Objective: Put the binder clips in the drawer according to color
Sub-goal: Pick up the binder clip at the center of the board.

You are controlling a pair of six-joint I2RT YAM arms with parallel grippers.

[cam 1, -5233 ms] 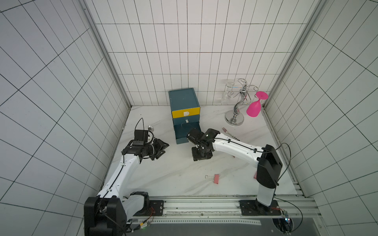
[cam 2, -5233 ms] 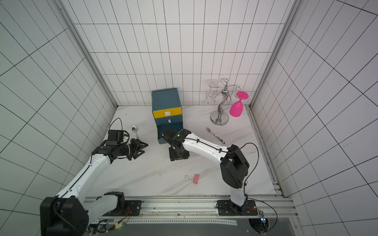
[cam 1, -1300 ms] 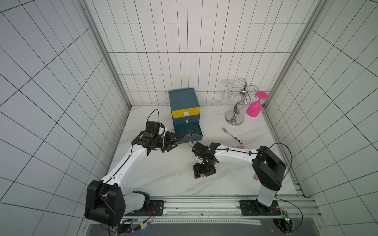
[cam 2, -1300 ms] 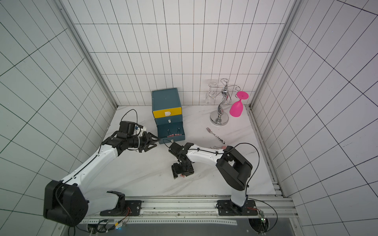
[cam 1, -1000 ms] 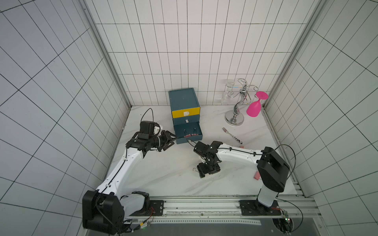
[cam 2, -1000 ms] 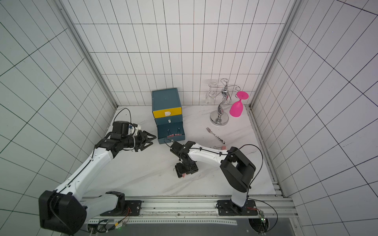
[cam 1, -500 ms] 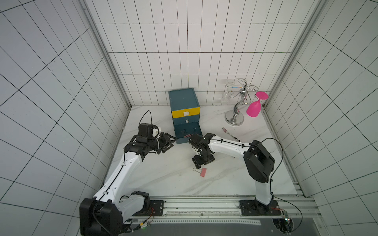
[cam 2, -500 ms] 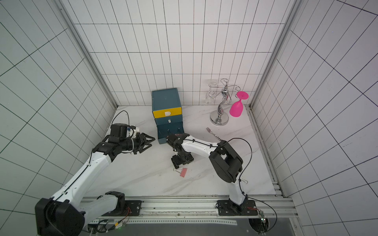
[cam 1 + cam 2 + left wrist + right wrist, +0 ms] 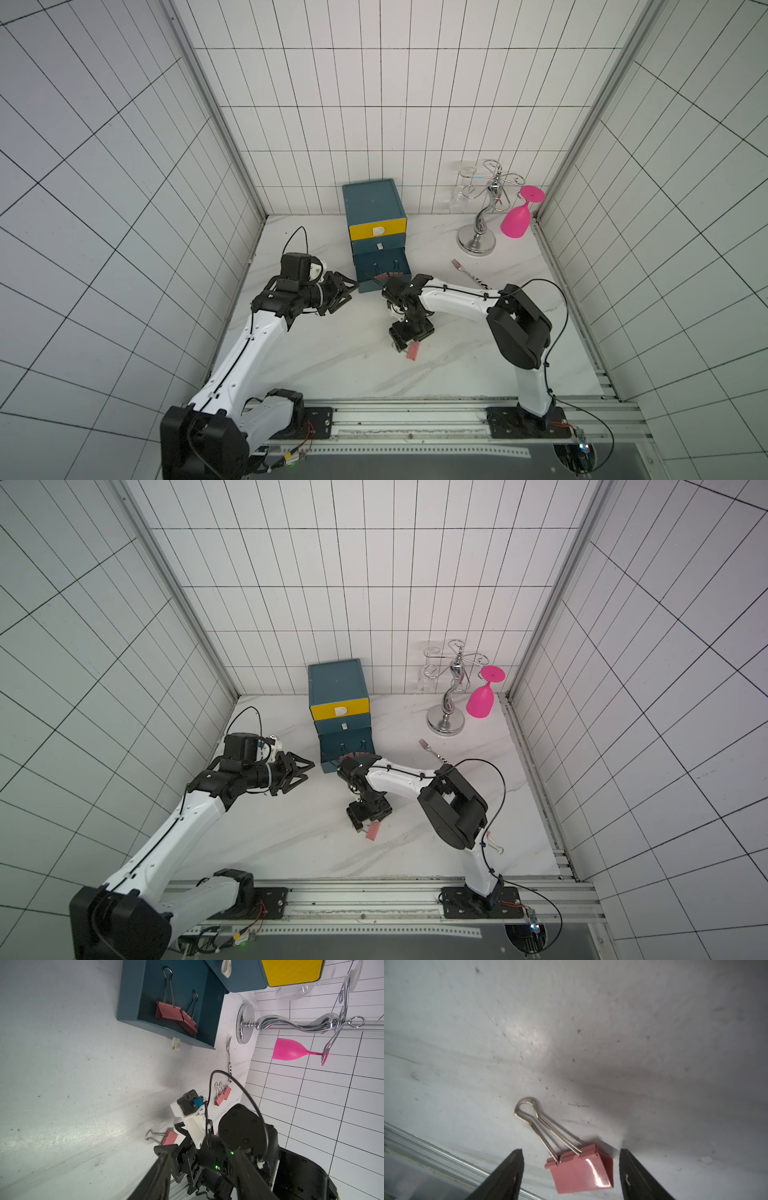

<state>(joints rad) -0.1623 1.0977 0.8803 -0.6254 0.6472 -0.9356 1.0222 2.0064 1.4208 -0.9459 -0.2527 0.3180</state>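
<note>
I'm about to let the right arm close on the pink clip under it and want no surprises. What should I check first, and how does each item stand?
1. Right gripper open: ok, jaws stand wide.
2. Pink clip between the jaws: ok, though off-centre.
3. Clip free of other things: ok, it lies alone on the table.
4. Gripper low enough to catch the body: cannot tell.
5. Bottom drawer open, colour matching: ok, two pink clips inside.
6. Left gripper out of the way: ok, open and empty beside the drawer.
</note>
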